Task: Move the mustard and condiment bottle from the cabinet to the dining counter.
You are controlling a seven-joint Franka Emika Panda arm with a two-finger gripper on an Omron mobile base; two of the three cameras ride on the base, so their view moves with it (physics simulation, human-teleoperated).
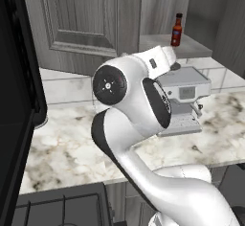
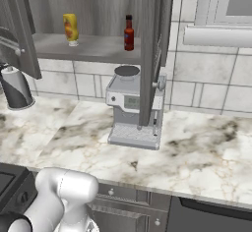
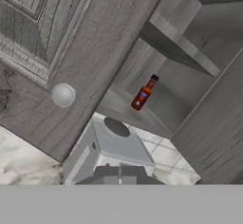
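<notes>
The cabinet [image 2: 88, 48] stands open above the marble worktop. On its grey shelf the yellow mustard [image 2: 70, 28] stands upright at the left, with the dark reddish condiment bottle [image 2: 128, 33] to its right. From the other side the condiment bottle [image 1: 176, 30] shows past the open door [image 1: 81, 19]. In the hand view the bottle [image 3: 144, 94] is well ahead on the shelf, beyond the door's round knob [image 3: 62, 95]. My gripper [image 3: 118, 174] is shut and holds nothing, hanging well back in front of the coffee machine and short of the shelf. The dining counter is out of view.
A grey coffee machine [image 2: 133, 109] stands on the worktop [image 2: 197, 152] right under the shelf, partly hidden behind an open cabinet door [image 2: 150, 49]. A grey cylindrical vessel [image 2: 17, 89] sits at the far left. A black stove [image 1: 57, 206] and a dark panel [image 1: 14, 100] lie to my left.
</notes>
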